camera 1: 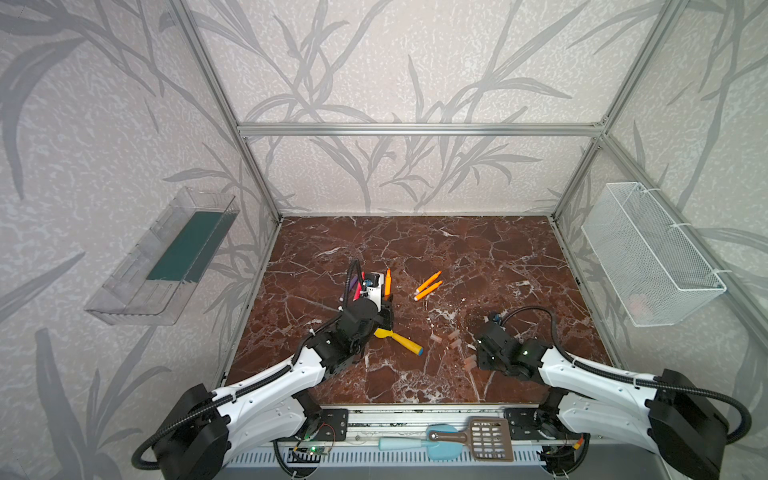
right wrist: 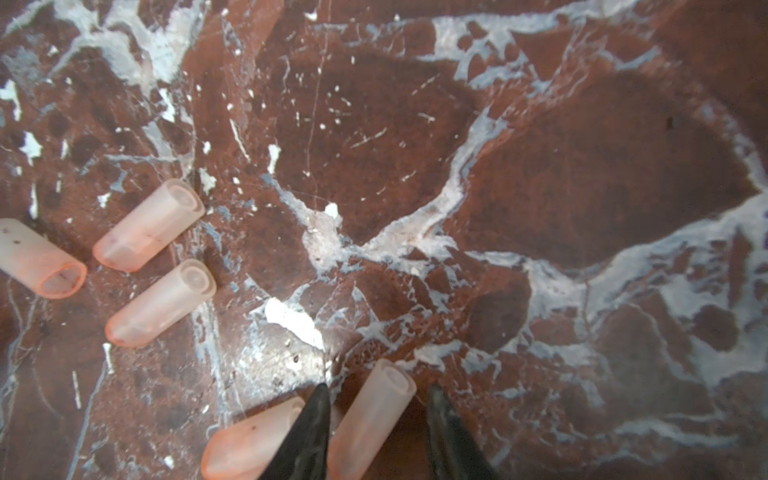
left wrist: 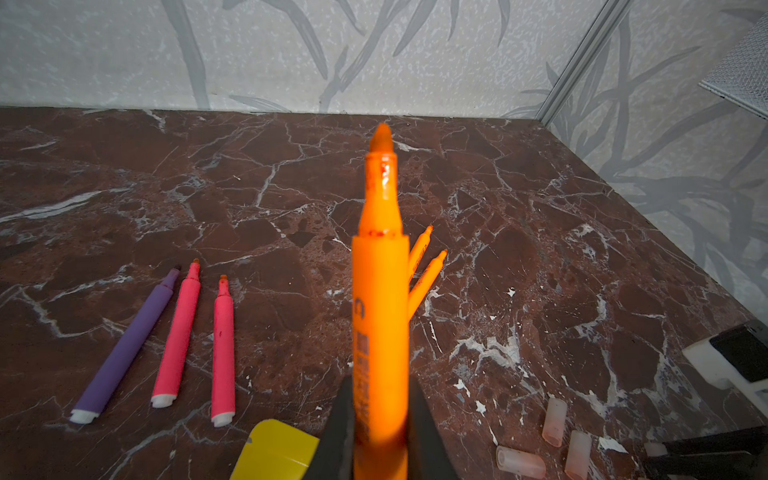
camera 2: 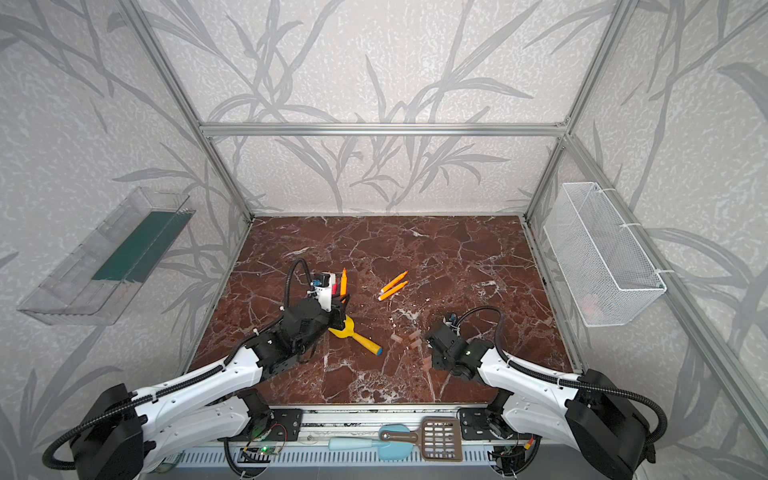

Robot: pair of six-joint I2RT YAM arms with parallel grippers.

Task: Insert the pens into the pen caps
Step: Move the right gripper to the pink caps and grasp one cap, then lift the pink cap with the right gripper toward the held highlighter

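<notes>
Brown marbled bench [camera 1: 457,249] inside a metal-framed booth with leaf-patterned walls; both arms reach in from the near edge.

Left pincer [left wrist: 380,388]: clamped on the lower barrel of an orange pen [left wrist: 380,291]; the pen's uncapped tip is free and points toward the back wall.

Right pincer [right wrist: 378,390]: jaws apart, down at the bench, straddling one cap [right wrist: 372,419] that lies on its side between them; a dark gap shows between that cap and one finger, so no grip is made. A second cap [right wrist: 249,440] lies just outside the other finger; whether it touches that finger cannot be told. Three more caps [right wrist: 160,303] lie on their sides in a loose group nearby, apart from the pincer.

Purple pen [left wrist: 124,345] and two pink pens [left wrist: 176,332] lie side by side and slightly fanned on the bench, left of the held pen; white ends nearest the left arm, tips toward the back wall.

Two loose orange pens [camera 1: 429,281] lie close together and roughly parallel near mid-bench, beyond the caps, tips toward the back right.

Yellow toy shovel [camera 1: 399,338] with a blue-ended yellow handle lies flat just beside the left arm's wrist, between that arm and the caps.

Wire basket [camera 1: 648,253] hangs on the right wall; clear tray [camera 1: 166,257] on the left wall.
</notes>
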